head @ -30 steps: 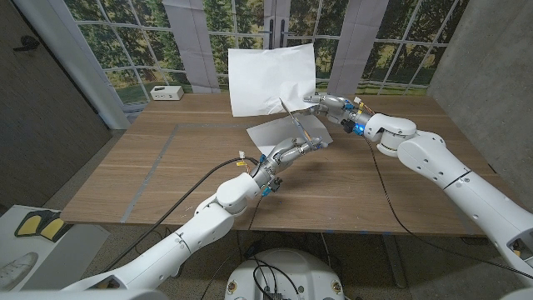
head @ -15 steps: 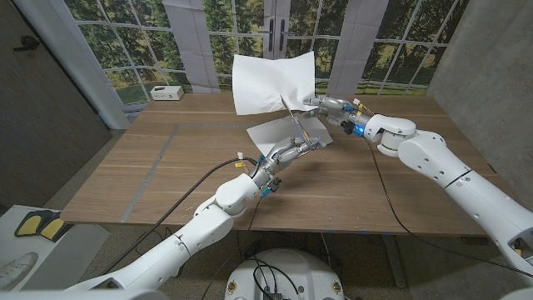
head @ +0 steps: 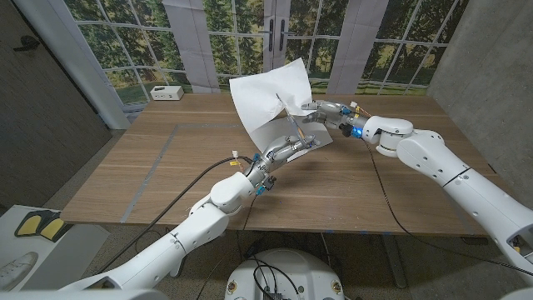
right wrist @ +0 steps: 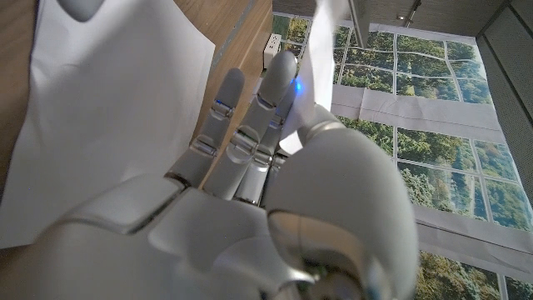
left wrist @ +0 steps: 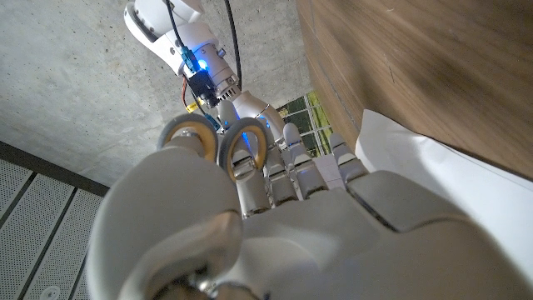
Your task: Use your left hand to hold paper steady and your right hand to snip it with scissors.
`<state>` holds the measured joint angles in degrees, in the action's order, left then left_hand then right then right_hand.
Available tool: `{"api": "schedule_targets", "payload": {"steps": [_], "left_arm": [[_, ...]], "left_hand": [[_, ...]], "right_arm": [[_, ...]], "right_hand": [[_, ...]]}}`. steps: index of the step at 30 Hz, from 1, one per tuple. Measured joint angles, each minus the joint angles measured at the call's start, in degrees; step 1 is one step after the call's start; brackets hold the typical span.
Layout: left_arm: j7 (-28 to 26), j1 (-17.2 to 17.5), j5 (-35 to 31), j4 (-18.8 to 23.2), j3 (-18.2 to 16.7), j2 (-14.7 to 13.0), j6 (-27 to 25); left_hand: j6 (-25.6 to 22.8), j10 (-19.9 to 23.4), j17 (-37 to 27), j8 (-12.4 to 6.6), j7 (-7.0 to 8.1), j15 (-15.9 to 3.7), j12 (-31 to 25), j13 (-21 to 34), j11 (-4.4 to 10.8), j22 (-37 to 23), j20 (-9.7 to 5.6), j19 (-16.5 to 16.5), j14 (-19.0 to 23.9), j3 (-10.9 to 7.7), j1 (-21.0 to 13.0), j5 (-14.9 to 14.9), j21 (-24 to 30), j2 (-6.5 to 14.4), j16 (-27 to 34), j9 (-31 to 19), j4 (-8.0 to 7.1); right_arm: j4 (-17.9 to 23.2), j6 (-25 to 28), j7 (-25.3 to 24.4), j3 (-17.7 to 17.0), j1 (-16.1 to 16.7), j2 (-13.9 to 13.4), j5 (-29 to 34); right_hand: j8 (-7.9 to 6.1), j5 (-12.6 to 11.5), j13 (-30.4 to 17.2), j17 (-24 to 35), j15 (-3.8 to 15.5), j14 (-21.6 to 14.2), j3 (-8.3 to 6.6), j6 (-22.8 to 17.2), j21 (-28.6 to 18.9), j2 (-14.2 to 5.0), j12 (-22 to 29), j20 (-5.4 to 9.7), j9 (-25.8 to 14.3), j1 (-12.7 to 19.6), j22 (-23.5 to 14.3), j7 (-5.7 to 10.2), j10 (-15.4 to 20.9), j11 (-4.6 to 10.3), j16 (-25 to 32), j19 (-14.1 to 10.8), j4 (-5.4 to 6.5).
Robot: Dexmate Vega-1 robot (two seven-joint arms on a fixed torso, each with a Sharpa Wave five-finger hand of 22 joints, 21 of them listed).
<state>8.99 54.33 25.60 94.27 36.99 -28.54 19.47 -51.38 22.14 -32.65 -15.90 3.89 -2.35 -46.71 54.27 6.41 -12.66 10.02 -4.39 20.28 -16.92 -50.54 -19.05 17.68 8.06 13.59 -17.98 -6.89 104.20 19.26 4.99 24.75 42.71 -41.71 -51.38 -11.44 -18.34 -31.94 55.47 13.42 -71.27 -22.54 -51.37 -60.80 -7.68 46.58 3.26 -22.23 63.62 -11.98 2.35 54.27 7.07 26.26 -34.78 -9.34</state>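
A white sheet (head: 268,94) is raised upright over the table's far middle. My right hand (head: 326,109) pinches it at its lower right corner. A second white sheet (head: 271,135) lies flat on the wood under it; the right wrist view shows this flat sheet (right wrist: 108,100) beyond my right hand (right wrist: 250,167). My left hand (head: 287,152) holds the scissors (head: 291,121), whose blades point up at the raised sheet's lower edge. In the left wrist view the grey handle loops (left wrist: 190,133) stand between the thumb and fingers of my left hand (left wrist: 291,217), with my right hand (left wrist: 250,108) close behind.
A small white box (head: 167,92) sits at the back left of the wooden table (head: 166,175). A black cable (head: 379,179) crosses the table under my right arm. Windows and a grey wall stand behind the table.
The raised sheet has tilted. My left arm has shifted slightly left with the scissors still in hand.
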Motion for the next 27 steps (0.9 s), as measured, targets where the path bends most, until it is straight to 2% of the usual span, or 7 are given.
{"api": "schedule_targets", "payload": {"steps": [13,27], "left_arm": [[2.43,-1.23,1.3,-2.32,-0.55,-0.02,1.22],[3.33,-1.47,1.95,-3.0,-0.77,-0.03,1.42]], "left_hand": [[0.0,-0.01,0.27,-0.22,0.0,0.0,-0.2,-0.01,-0.01,0.01,0.0,0.0,0.0,-0.25,0.0,0.79,0.0,0.0,-0.28,-0.7,0.25],[0.0,-0.32,0.45,-0.36,0.0,0.0,-0.2,0.1,-0.31,0.15,0.0,0.0,0.0,-0.26,0.0,1.29,0.0,0.0,-0.28,-1.17,0.25]], "right_arm": [[0.17,2.46,-2.92,0.62,-0.7,0.31,0.92],[-0.2,3.18,-4.32,0.45,-0.57,0.51,1.01]], "right_hand": [[0.0,0.17,0.08,0.13,0.08,-0.08,-0.15,0.0,-0.88,0.0,-0.06,0.0,0.0,0.0,0.38,0.0,0.0,0.0,-0.23,-0.01,-0.15],[0.0,0.21,-0.01,0.23,-0.22,-0.38,-0.33,0.0,-1.74,0.21,-0.09,-0.1,0.0,-0.21,0.73,0.0,0.0,0.0,-0.32,0.51,0.03]]}}
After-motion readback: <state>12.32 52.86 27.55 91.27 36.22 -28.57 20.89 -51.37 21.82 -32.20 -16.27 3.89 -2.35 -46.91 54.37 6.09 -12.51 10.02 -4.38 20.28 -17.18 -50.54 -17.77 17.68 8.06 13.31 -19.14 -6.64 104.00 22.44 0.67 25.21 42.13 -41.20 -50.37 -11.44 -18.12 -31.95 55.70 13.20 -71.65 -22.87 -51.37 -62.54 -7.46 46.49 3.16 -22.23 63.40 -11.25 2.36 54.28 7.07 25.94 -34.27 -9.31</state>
